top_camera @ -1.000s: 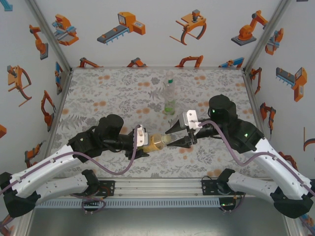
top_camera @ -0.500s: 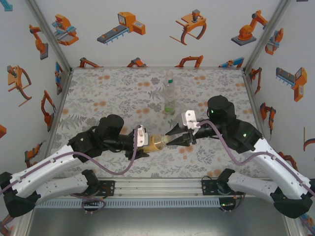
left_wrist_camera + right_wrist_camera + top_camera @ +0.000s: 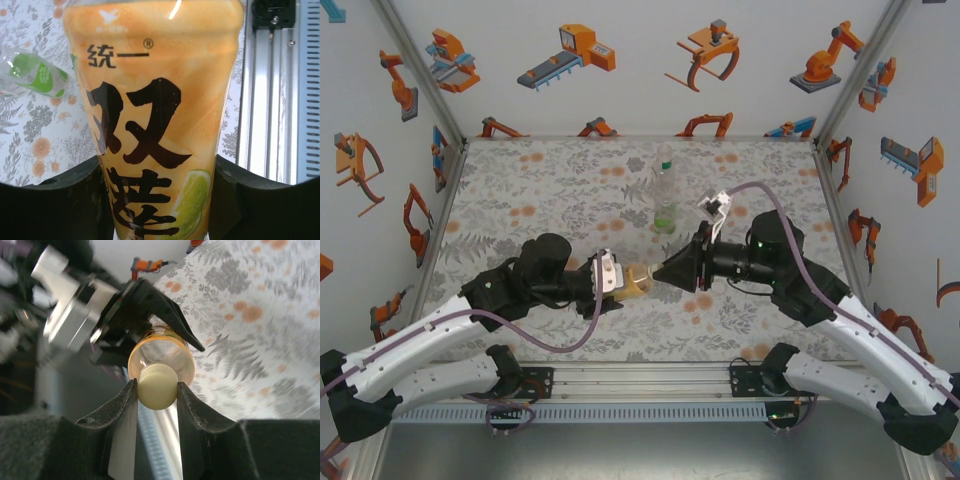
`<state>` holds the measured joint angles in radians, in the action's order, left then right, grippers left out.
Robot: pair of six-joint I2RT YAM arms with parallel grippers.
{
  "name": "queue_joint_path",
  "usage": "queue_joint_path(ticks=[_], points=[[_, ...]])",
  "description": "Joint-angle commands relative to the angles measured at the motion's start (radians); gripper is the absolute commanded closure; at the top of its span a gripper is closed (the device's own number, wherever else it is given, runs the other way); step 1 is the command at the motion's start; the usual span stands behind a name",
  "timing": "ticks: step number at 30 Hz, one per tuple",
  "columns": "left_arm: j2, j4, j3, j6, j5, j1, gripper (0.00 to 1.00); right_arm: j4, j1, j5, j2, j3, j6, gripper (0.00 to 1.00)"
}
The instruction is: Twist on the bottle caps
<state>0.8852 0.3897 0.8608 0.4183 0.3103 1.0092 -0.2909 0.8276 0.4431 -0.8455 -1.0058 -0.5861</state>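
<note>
We see a table (image 3: 520, 200) covered in a grey cloth with orange flowers, closed in by white walls (image 3: 640, 60) printed with orange robot drawings. Above its near middle the left gripper (image 3: 626, 283) is clamped on an amber-yellow transparent plastic bottle (image 3: 642, 280), which lies level in the air with its neck towards the right arm. From the left wrist we see the black fingers (image 3: 55, 210) pressing both sides of the bottle's orange label, with a silver metal rail (image 3: 270, 100) beyond it. The right gripper (image 3: 662, 273) meets the neck, and in its own wrist view its fingers (image 3: 125, 410) pinch a small round pale yellowish plastic cap (image 3: 157, 386) against the bottle's mouth; how far it is threaded we cannot tell. Well apart, at the far middle of the table, stands an upright clear plastic bottle with green at its foot (image 3: 665, 200).
</note>
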Motion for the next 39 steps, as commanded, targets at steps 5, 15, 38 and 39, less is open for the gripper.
queue_joint_path(ticks=[5, 15, 38, 39], points=[[-0.014, -0.043, -0.004, 0.000, -0.034, 0.002, 1.00, -0.424, -0.001, -0.231, -0.124, -0.210, -0.626, 1.00], [0.024, -0.052, 0.015, 0.019, -0.030, 0.002, 1.00, -0.401, -0.001, -0.222, -0.136, -0.203, -0.696, 0.89], [0.083, -0.060, 0.025, 0.031, 0.127, 0.003, 1.00, -0.192, -0.001, -0.060, 0.077, -0.171, 0.456, 0.43], [0.084, -0.044, 0.034, 0.034, 0.143, 0.002, 1.00, -0.209, -0.001, -0.016, 0.071, -0.178, 0.513, 0.43]])
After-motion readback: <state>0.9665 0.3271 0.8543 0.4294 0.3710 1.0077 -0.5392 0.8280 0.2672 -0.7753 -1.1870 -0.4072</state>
